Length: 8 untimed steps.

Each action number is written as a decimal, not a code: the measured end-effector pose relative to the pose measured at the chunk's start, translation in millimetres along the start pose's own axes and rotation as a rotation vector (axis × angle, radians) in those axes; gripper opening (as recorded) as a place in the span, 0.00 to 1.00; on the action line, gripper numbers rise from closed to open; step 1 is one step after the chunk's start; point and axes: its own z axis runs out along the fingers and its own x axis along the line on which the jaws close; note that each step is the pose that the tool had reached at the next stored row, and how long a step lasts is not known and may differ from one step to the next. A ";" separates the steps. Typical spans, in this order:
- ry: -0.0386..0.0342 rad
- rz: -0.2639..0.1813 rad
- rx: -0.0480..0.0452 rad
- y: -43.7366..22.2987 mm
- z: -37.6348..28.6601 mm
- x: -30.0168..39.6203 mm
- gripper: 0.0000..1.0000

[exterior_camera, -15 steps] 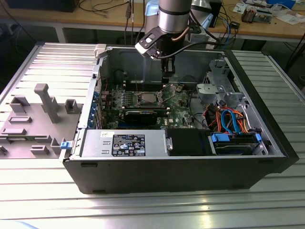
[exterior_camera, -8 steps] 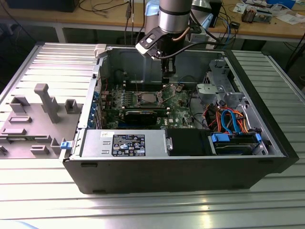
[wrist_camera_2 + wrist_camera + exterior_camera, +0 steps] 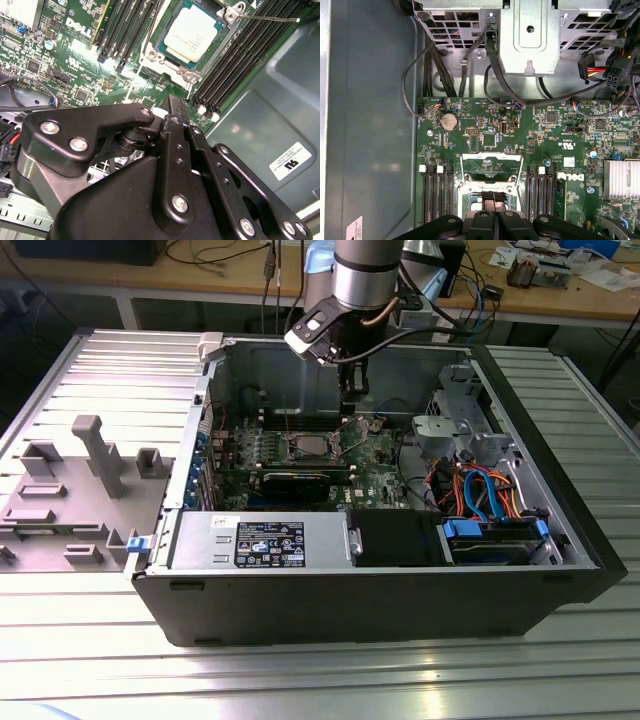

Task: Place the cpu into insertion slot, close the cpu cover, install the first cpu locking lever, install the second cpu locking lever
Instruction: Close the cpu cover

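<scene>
The cpu (image 3: 192, 34) lies flat in the insertion slot (image 3: 165, 62) on the green board, silvery face up; in the exterior view the cpu (image 3: 305, 447) shows mid-board. In the first wrist view the cpu cover (image 3: 491, 159), a thin metal frame with a window, looks lifted off the slot (image 3: 475, 200). A thin locking lever (image 3: 265, 19) sticks out free from one socket corner. My gripper (image 3: 352, 390) hangs just above the board beside the socket. Its black fingers (image 3: 487, 202) are pressed together, shut on nothing. My gripper (image 3: 175, 102) points toward the socket's edge.
Black memory slots (image 3: 436, 192) flank the socket on both sides. A silver heatsink (image 3: 622, 177) sits on the board. Black cables (image 3: 495, 65) and a drive cage (image 3: 527, 35) crowd one case wall. The grey power supply (image 3: 260, 540) and a black drive box (image 3: 395, 538) fill the front.
</scene>
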 end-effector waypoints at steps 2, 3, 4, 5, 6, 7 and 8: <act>0.0000 0.000 0.0001 0.5 0.0 0.0 0.11; 0.0001 0.000 0.0001 0.9 0.0 0.0 0.11; 0.0001 0.000 0.0001 1.6 0.0 0.0 0.11; 0.0000 0.000 0.0001 2.9 0.0 -0.1 0.11; 0.0000 0.000 0.0001 3.6 0.1 -0.1 0.11; 0.0000 0.000 0.0001 5.4 0.1 -0.1 0.11; 0.0000 0.000 0.0001 7.4 0.1 -0.2 0.11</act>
